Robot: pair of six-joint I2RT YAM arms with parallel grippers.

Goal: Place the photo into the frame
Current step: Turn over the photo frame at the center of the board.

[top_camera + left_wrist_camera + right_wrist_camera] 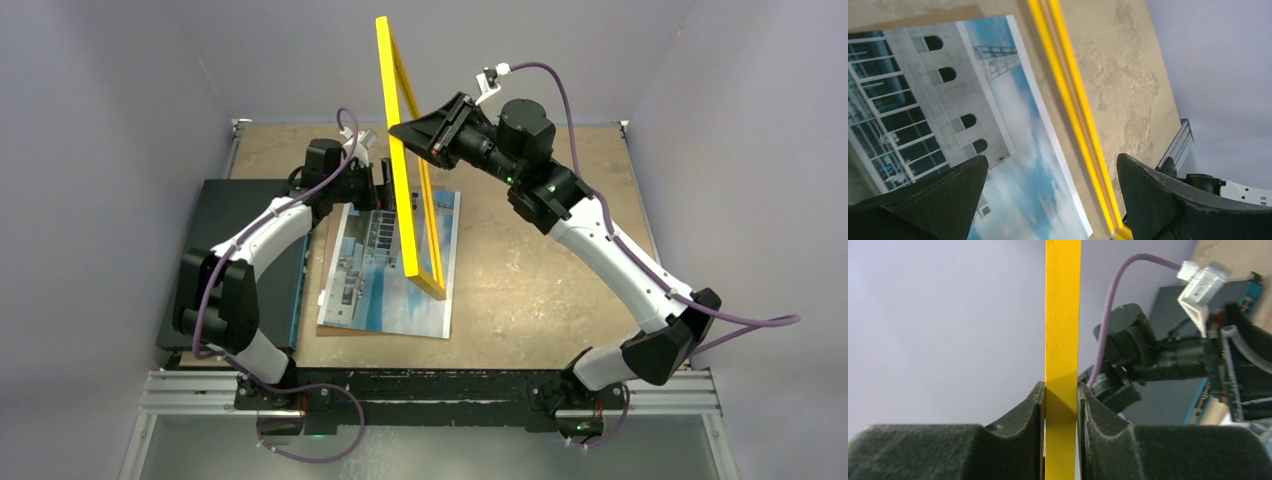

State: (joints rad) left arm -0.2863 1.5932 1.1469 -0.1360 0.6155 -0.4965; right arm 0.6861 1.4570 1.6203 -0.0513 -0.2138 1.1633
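Right gripper (pixel 1061 402) pinches the frame (pixel 1063 315) by one yellow rail, holding it on edge. You will find the left gripper (pixel 1052 172), fingers spread wide, at the photo's (pixel 1013 150) 12 o'clock. The photo lies face-up mid-table (pixel 560 270); the frame's lower corner seemingly hangs above its 4 o'clock.

White-shelled arms (pixel 612 262), black joints (pixel 527 125), purple cables (pixel 1148 258), matte black pincer fingers (pixel 948 450)

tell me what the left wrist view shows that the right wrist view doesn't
Only left wrist: the photo lying face up, and the open left fingers with an edge of the frame seen between them. Only right wrist: the right fingers pinching a frame bar, and the left arm beyond. Both: the yellow frame.
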